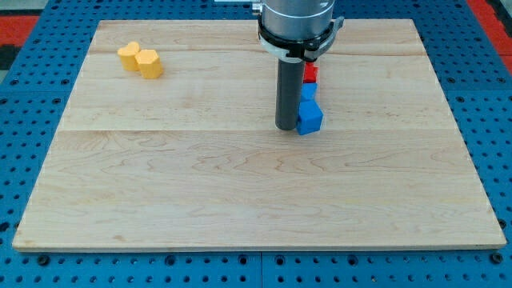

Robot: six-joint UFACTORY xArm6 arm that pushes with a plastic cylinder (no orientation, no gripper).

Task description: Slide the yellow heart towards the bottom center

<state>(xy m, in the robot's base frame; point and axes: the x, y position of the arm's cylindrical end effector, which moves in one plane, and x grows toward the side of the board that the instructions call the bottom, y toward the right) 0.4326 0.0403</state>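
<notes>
The yellow heart lies on the wooden board near the view's top left corner. My tip rests on the board right of centre, far to the right of the heart and a little lower in the view. It touches the left side of a blue block. A red block shows just above the blue one, partly hidden behind the rod.
The board lies on a blue perforated table. The arm's wide grey end hangs over the board's top edge, above the rod.
</notes>
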